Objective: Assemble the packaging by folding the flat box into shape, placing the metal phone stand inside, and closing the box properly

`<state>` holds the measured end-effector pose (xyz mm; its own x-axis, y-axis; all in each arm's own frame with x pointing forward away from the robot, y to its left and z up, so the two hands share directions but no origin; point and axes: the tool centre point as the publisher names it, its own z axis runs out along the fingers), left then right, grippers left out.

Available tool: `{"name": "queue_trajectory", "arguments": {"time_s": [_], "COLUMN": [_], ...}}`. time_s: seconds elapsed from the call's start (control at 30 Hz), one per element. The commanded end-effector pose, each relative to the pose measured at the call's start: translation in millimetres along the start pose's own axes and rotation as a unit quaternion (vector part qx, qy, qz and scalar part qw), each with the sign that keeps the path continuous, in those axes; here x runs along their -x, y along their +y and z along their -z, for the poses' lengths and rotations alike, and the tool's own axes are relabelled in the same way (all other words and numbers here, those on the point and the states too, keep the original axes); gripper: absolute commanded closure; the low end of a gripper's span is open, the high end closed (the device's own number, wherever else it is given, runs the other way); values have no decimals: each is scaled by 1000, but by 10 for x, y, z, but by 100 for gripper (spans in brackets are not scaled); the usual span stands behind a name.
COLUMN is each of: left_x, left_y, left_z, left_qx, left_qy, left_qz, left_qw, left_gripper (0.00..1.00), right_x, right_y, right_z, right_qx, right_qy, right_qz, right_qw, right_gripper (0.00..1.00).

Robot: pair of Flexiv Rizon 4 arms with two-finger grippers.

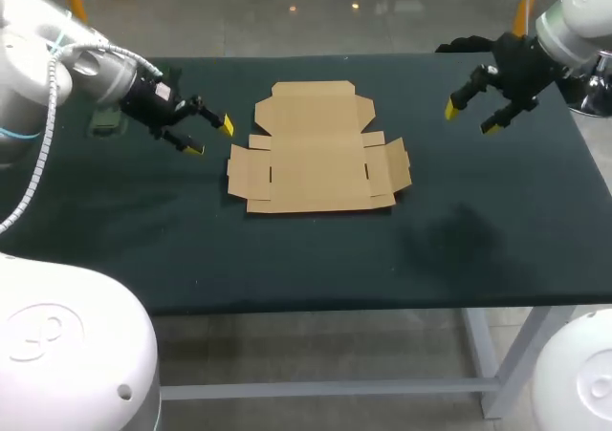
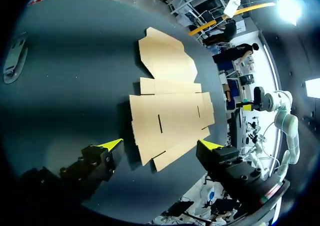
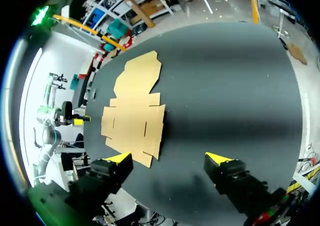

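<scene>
Left arm (image 1: 29, 68): smooth white-grey rounded links, ribbed pale cable (image 1: 42, 144) running along it, black wrist block. Left pincer (image 1: 210, 137): two black blocky fingers, wedge-shaped yellow tips. Right arm (image 1: 579, 15): same white-grey shell, black wrist. Right pincer (image 1: 469, 118): black fingers, yellow tips. Big white domed covers (image 1: 67, 355) at near corners.

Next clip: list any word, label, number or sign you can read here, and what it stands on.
No text can be read in any view.
flat box: plain cardboard, no print.
left gripper: small pale patch on its body, too small to read.
right gripper: no marking seen.
</scene>
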<state>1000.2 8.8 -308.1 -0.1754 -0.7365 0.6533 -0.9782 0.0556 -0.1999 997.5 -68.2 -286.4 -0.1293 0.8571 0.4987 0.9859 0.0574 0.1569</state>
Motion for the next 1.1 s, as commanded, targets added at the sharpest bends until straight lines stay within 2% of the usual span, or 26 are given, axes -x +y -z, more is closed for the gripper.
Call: {"name": "queue_trajectory", "arguments": {"time_s": [0.03,0.13,0.23,0.27,0.33,0.37,0.43,0.5,0.53,0.63,0.8,0.87,0.97,1.07,1.1], "left_x": [-16,69,151,174,222,242,273,296,311,322,335,337,333,337,340], "left_y": [-14,-96,-102,-107,-129,-135,-145,-145,-139,-137,-130,-125,-115,-114,-112], "left_z": [-5,-97,-180,-204,-251,-271,-306,-350,-390,-496,-616,-652,-711,-754,-766], "left_qx": [-2,21,31,33,37,38,39,41,42,48,60,64,71,76,77], "left_qy": [-9,-2,3,5,9,9,11,11,12,14,2,0,-6,-5,-4], "left_qz": [4,9,6,4,7,7,5,0,0,0,-2,-3,-5,-5,-4], "left_qw": [1000,1000,1000,999,999,999,999,999,999,999,998,998,997,997,997], "left_gripper": [0,0,0,3,15,29,38,37,33,40,30,32,29,31,47], "right_x": [-1,-11,-45,-46,-38,-38,-46,-51,-54,-51,-34,-29,-23,-22,-21], "right_y": [4,25,42,45,46,41,26,10,-7,-35,-69,-74,-75,-72,-69], "right_z": [9,-8,-60,-73,-96,-107,-118,-120,-121,-134,-155,-159,-166,-179,-184], "right_qx": [-2,-9,-15,-16,-22,-23,-24,-25,-25,-25,-31,-33,-35,-36,-37], "right_qy": [0,3,2,2,4,5,5,5,6,8,12,13,14,16,16], "right_qz": [0,2,7,7,6,6,6,6,6,5,3,2,2,2,2], "right_qw": [1000,1000,1000,1000,1000,1000,1000,1000,1000,1000,999,999,999,999,999], "right_gripper": [0,0,0,0,0,0,0,0,0,0,0,0,0,0,0]}}
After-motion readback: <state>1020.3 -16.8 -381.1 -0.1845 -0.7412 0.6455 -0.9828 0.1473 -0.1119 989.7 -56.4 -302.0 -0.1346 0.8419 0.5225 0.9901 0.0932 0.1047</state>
